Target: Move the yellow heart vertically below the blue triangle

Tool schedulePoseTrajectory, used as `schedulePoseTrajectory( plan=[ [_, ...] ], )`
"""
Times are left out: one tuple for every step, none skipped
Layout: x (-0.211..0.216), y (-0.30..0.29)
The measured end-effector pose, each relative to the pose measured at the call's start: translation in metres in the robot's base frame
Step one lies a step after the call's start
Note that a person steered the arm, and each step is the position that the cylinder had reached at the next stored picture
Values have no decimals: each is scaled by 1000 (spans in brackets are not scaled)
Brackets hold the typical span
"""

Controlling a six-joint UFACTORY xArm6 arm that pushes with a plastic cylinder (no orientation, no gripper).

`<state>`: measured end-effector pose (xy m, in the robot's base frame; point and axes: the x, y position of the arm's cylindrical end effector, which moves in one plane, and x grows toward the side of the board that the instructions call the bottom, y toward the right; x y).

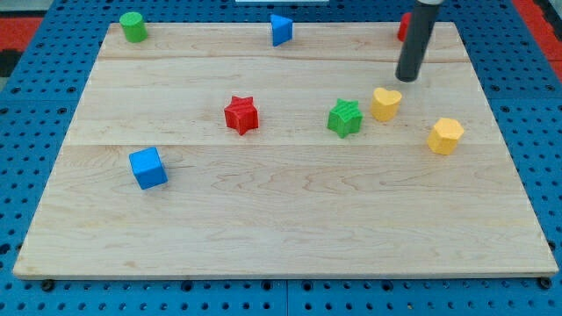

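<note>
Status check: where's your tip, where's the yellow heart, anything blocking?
My tip just above the yellow heart, apart. Blue triangle at the view's top, left of it. Green star close on the heart's left, in the way.

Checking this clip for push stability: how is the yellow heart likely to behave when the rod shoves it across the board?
The yellow heart looks squat and flat-based, so it should slide, not tip or roll. Its lobed outline may make it pivot if my tip, just above and right of it, pushes off-centre. The green star sits close on its left and may block it.
</note>
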<state>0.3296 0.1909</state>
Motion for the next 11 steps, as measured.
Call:
schedulePoseTrajectory(
  plan=[
    [20, 12],
    [28, 10],
    [40, 2],
    [60, 1],
    [64, -18],
    [64, -35],
    [63, -42],
    [56, -41],
    [31, -44],
    [8, -60],
    [-3, -89]
  ],
)
